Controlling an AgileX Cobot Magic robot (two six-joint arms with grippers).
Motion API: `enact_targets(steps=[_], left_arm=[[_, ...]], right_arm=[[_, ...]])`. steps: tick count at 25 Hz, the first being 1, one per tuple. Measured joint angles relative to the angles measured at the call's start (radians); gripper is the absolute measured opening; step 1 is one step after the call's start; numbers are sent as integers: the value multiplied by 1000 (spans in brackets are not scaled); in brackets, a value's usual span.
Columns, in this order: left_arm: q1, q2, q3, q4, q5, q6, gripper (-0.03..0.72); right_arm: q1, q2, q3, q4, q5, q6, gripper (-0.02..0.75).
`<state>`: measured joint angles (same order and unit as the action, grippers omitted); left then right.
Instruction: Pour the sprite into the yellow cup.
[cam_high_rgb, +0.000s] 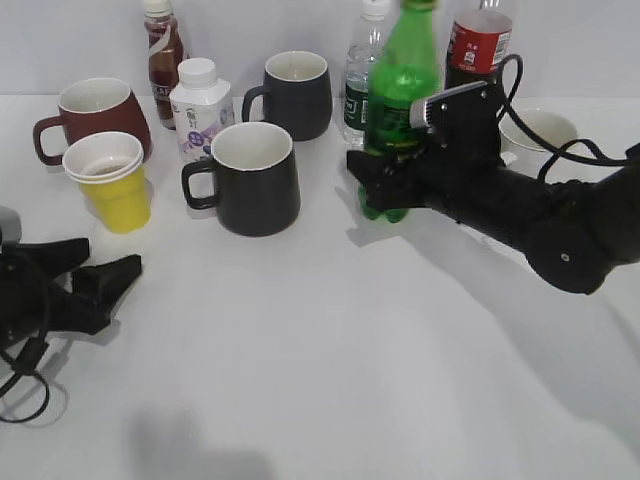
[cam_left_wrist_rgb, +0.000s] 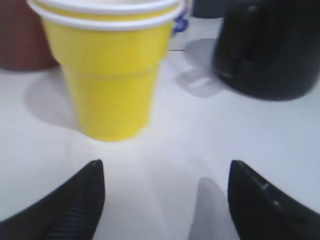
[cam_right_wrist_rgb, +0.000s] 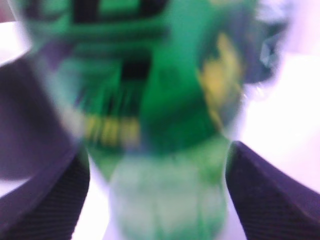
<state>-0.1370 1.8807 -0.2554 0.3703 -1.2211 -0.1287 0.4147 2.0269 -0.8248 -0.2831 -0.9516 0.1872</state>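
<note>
The sprite (cam_high_rgb: 400, 90), a green bottle with a green cap, stands upright at the back right of the white table. My right gripper (cam_high_rgb: 375, 185) is open around its lower part; in the right wrist view the blurred bottle (cam_right_wrist_rgb: 165, 100) fills the space between the two fingers (cam_right_wrist_rgb: 157, 165). The yellow cup (cam_high_rgb: 115, 195), a stack of two paper cups, stands at the left in front of the brown-red mug. My left gripper (cam_high_rgb: 108, 258) is open and empty, low on the table just short of the cup (cam_left_wrist_rgb: 112, 85), with its fingers (cam_left_wrist_rgb: 166, 172) pointing at it.
A black mug (cam_high_rgb: 250, 180) stands between cup and sprite and also shows in the left wrist view (cam_left_wrist_rgb: 270, 50). At the back are a brown-red mug (cam_high_rgb: 95, 115), a white milk bottle (cam_high_rgb: 200, 105), a brown drink bottle (cam_high_rgb: 163, 50), a grey mug (cam_high_rgb: 295, 95), a water bottle (cam_high_rgb: 362, 70), a cola bottle (cam_high_rgb: 480, 45) and a white cup (cam_high_rgb: 545, 130).
</note>
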Motion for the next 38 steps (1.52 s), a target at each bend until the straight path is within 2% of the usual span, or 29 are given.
enact_targets(steps=[3, 6, 11, 15, 17, 21, 24, 26, 29, 32, 35, 38], left_arm=[[-1, -27, 26, 23, 3, -31, 583], [-1, -73, 48, 35, 8, -55, 578], [-1, -170, 71, 97, 16, -136, 521], [-1, -274, 73, 165, 141, -194, 491], [-1, -337, 73, 177, 219, -243, 488], [-1, -497, 74, 191, 392, -377, 486], [-2, -624, 52, 228, 666, -492, 485], [-17, -710, 33, 240, 843, -581, 485], [-77, -823, -14, 202, 1066, -639, 485], [-173, -919, -105, 85, 1353, -651, 485], [-278, -983, -231, 35, 1733, -649, 485], [-376, -1040, -342, -3, 2091, -575, 484]], right_arm=[[2, -5, 31, -1, -4, 4, 629], [2, -34, 85, 10, -3, 4, 638], [4, -125, 179, 26, 47, 9, 638], [4, -223, 223, 18, 217, 40, 629], [5, -290, 226, -10, 352, 67, 621], [5, -424, 226, -150, 620, 259, 584], [24, -537, 226, -262, 832, 419, 574], [51, -610, 226, -277, 963, 459, 574], [98, -716, 226, -267, 1134, 471, 574], [130, -808, 226, -149, 1284, 390, 574], [135, -895, 214, 48, 1483, 172, 574], [135, -996, 201, 160, 1690, 66, 574]])
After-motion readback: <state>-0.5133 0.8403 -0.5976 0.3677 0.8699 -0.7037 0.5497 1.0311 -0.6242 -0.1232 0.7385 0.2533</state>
